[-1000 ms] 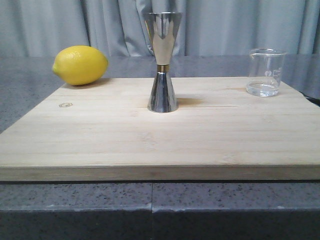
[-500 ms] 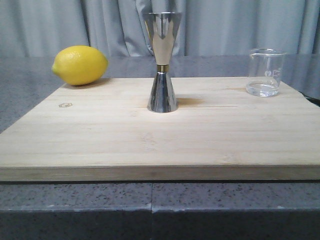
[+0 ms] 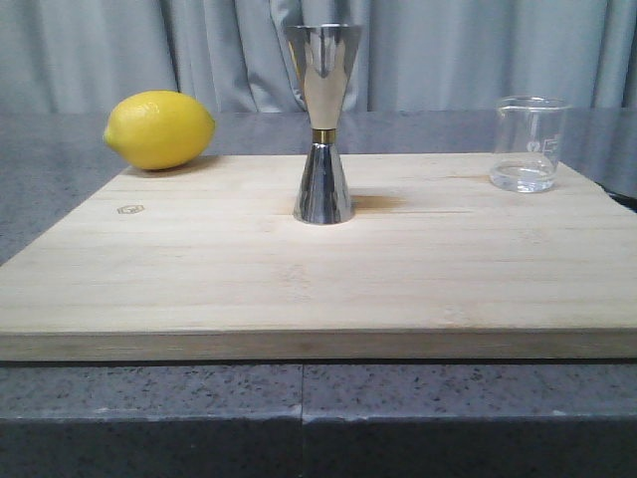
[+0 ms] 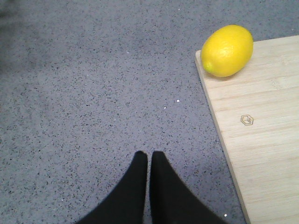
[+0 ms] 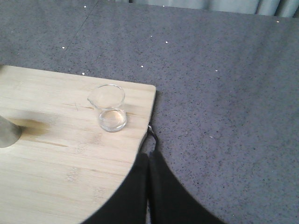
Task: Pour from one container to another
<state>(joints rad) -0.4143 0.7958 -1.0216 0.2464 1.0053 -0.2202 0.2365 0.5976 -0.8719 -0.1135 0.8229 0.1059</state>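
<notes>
The clear glass beaker (image 3: 530, 143) stands upright at the far right of the wooden board (image 3: 318, 289), with a little clear liquid at its bottom. In the right wrist view the beaker (image 5: 110, 113) sits near the board's corner. The steel jigger (image 3: 323, 121) with its gold band stands upright mid-board; only its base (image 5: 7, 133) shows in the right wrist view. My right gripper (image 5: 148, 156) is shut and empty, hovering over the board's right edge, short of the beaker. My left gripper (image 4: 149, 155) is shut and empty over the grey counter, left of the board. Neither arm shows in the front view.
A yellow lemon (image 3: 159, 128) lies at the board's far left corner, also in the left wrist view as the lemon (image 4: 227, 50). The grey speckled counter (image 4: 93, 93) surrounds the board. Grey curtains (image 3: 448, 50) hang behind.
</notes>
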